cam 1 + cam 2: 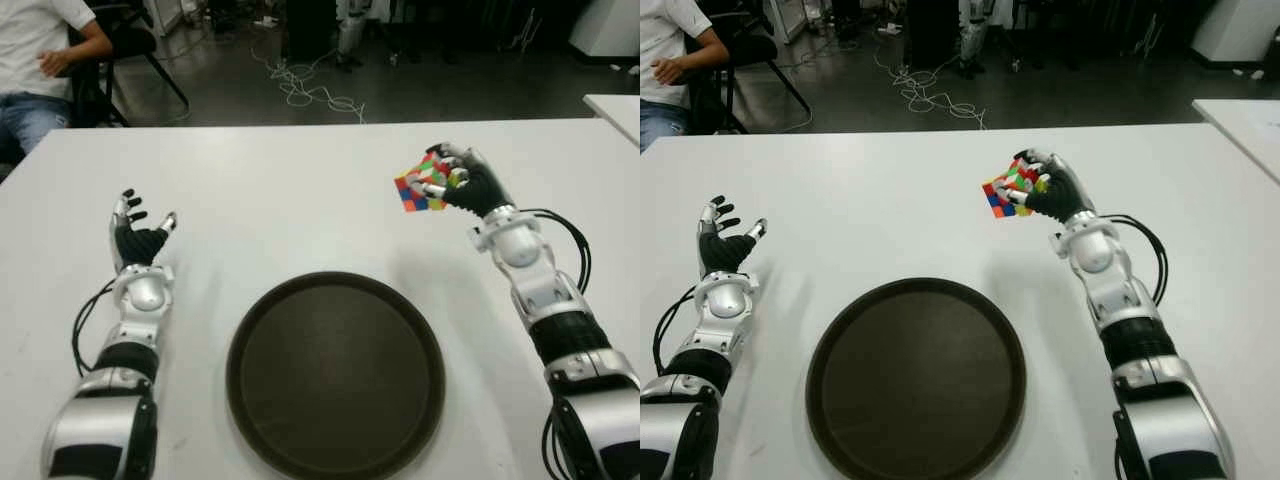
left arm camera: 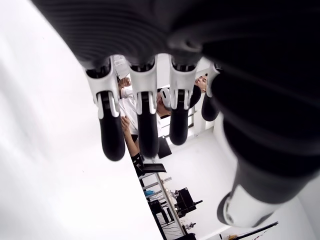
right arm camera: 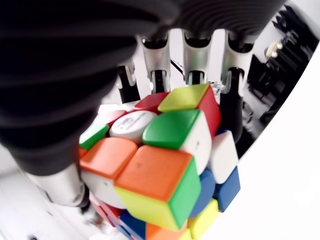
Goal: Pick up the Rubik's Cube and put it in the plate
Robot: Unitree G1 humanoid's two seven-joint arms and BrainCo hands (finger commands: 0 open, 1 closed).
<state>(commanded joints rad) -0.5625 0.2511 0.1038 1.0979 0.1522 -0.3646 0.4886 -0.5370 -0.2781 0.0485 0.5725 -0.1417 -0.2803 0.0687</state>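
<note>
Left eye view: my right hand [image 1: 468, 180] is raised over the white table [image 1: 300, 190] on the right side, fingers wrapped around the Rubik's Cube [image 1: 425, 183], which is tilted and clear of the tabletop. The dark round plate [image 1: 335, 372] lies near the table's front edge, between my two arms, with nothing in it; the cube is beyond it and to its right, well apart. My left hand [image 1: 135, 235] shows to the left of the plate, fingers spread and holding nothing. A seated person [image 1: 40, 70] appears at the far left, behind the table, and cables [image 1: 305, 85] trail across the floor.

Right eye view: same layout; the cube sits in my right hand, above the bare table beyond the plate's right rim.

Left wrist view: my left fingers [image 2: 142, 125] extend straight and loose, gripping nothing.

Right wrist view: my right fingers [image 3: 232, 105] curl over the far side of the cube, whose orange, green and red tiles fill the frame, layers slightly twisted.
</note>
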